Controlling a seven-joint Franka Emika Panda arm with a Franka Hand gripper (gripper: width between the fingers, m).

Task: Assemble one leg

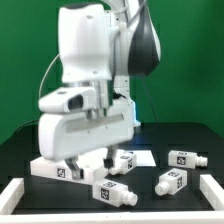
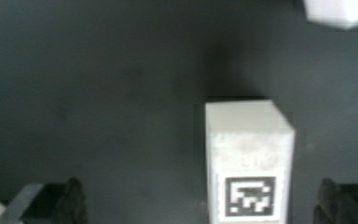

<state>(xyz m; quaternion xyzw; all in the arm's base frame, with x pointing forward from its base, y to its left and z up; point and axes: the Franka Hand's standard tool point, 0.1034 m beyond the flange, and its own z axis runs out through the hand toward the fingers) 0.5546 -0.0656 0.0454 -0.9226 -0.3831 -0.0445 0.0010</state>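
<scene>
In the wrist view a white leg (image 2: 250, 150) lies on the black table with its square tag facing up. It lies between my open gripper (image 2: 202, 205), closer to one dark finger (image 2: 354, 200) than to the other, and touches neither. In the exterior view the gripper (image 1: 90, 160) hangs low over the table beside the white tabletop piece (image 1: 48, 168). Several legs lie in front of it: one by the fingers (image 1: 124, 160), one nearer the front (image 1: 113, 193), and two to the exterior view's right (image 1: 171, 181) (image 1: 186, 158). Nothing is held.
A white raised border runs along the table's front corners in the exterior view (image 1: 14, 196) (image 1: 212, 190). A flat white marker board (image 1: 145, 155) lies behind the legs. A white corner of another part shows at the wrist view's edge (image 2: 345, 10). A green backdrop stands behind.
</scene>
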